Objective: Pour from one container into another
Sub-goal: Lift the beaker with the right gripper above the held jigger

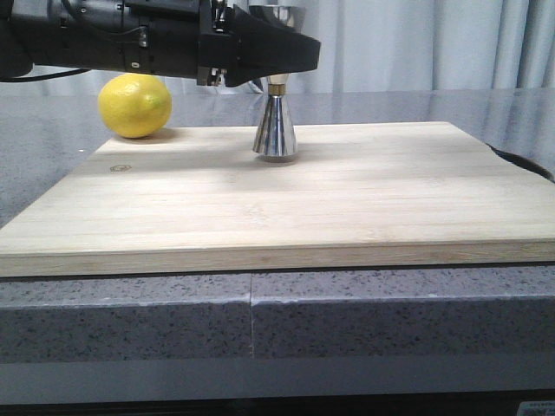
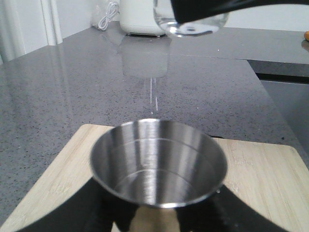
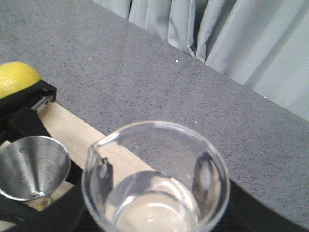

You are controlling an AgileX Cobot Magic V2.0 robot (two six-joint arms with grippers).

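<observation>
The steel jigger [image 1: 275,130] stands upright on the wooden board [image 1: 364,199], its gold band just below my left gripper [image 1: 264,52], which is shut on the upper cone. In the left wrist view the jigger's open cup [image 2: 158,166] fills the space between the black fingers [image 2: 72,208]. The clear glass beaker [image 3: 154,186] sits in my right gripper [image 3: 154,217], shut on it, with clear liquid in its bottom. The beaker [image 2: 193,24] hangs above and beyond the jigger, apart from it. The right gripper is outside the front view.
A yellow lemon [image 1: 134,105] rests at the board's far left corner, close to the left arm. Grey speckled counter [image 2: 58,87] surrounds the board. A white appliance [image 2: 142,17] stands on the counter beyond it, and curtains [image 3: 251,38] hang behind.
</observation>
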